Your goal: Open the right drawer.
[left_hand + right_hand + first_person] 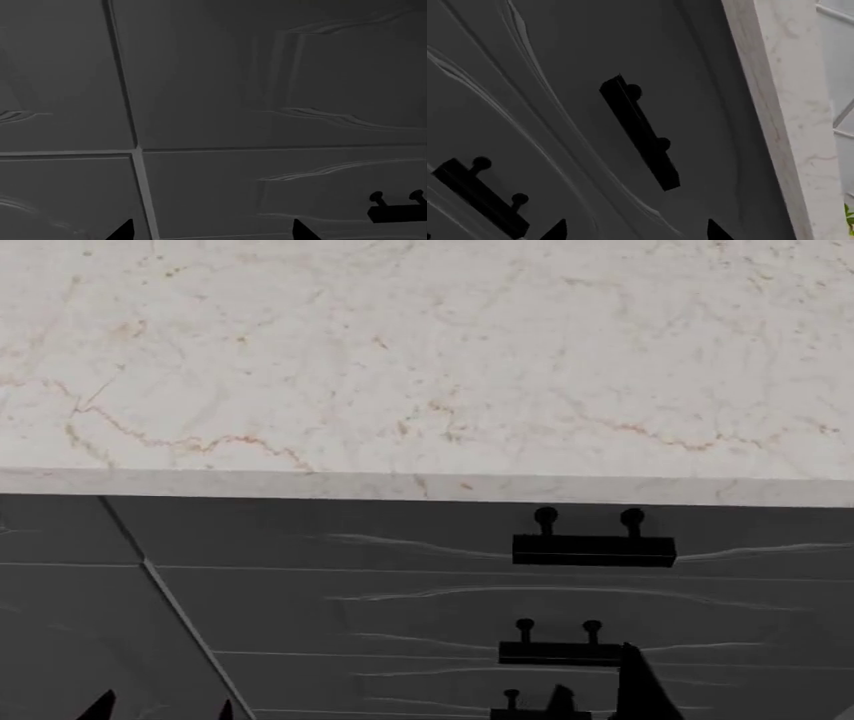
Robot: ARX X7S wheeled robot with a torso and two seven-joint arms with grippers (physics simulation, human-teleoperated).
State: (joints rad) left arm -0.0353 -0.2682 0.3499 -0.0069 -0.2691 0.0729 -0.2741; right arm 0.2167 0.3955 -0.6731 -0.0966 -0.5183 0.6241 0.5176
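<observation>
Dark-grey and carved with thin wavy lines, the right drawer [334, 525] sits closed at the top of a stack of drawer fronts, directly beneath the countertop [400, 360]. In the head view its black bar handle [591, 542], carried on two ball-topped posts, lies at about 12 o'clock from the right gripper [601, 695], well apart from it. Only that gripper's two black fingertips show, at the frame's lower edge. They are spread apart with nothing between them, and they overlap the third handle [534, 706] in the picture.

The right wrist view shows the same handle [640, 132] ahead of the parted right gripper [635, 232], no contact made. The marble edge [780, 125] runs just beside the drawer front [707, 65].

Pale veined marble, cream with faint rust-coloured threads, forms the countertop, with a thick squared lip. Matte dark-grey fronts lie below it. A second handle [561, 648] of the same kind lies between the gripper and the top handle.

At 9 o'clock from the drawers a raised strip [174, 610] divides them from plainer panels. The left gripper [163, 708] shows at about 7 o'clock of the view, its tips apart and holding nothing. Its wrist view faces the panel seams [137, 150], with one black handle [397, 210] off to one side.
</observation>
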